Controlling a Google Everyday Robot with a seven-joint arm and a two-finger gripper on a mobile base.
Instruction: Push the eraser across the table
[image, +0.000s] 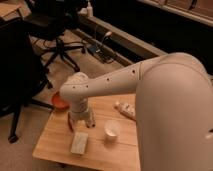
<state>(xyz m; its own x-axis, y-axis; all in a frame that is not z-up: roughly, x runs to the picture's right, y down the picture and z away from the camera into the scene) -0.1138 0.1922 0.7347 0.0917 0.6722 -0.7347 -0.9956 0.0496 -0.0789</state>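
Note:
My gripper (82, 119) hangs from the big white arm and is above the light-wood table (55, 145), near its back left part. The eraser (91, 120) is a small dark grey block right at the gripper's right side, mostly covered by it. A dark red oval thing (71, 125) lies just left of the gripper.
A pale beige block (79, 143) lies in front of the gripper. A white cup (112, 129) stands to its right, with a pale tube (125, 109) behind it. An orange bowl (59, 102) sits at the back left edge. Office chairs stand on the floor to the left.

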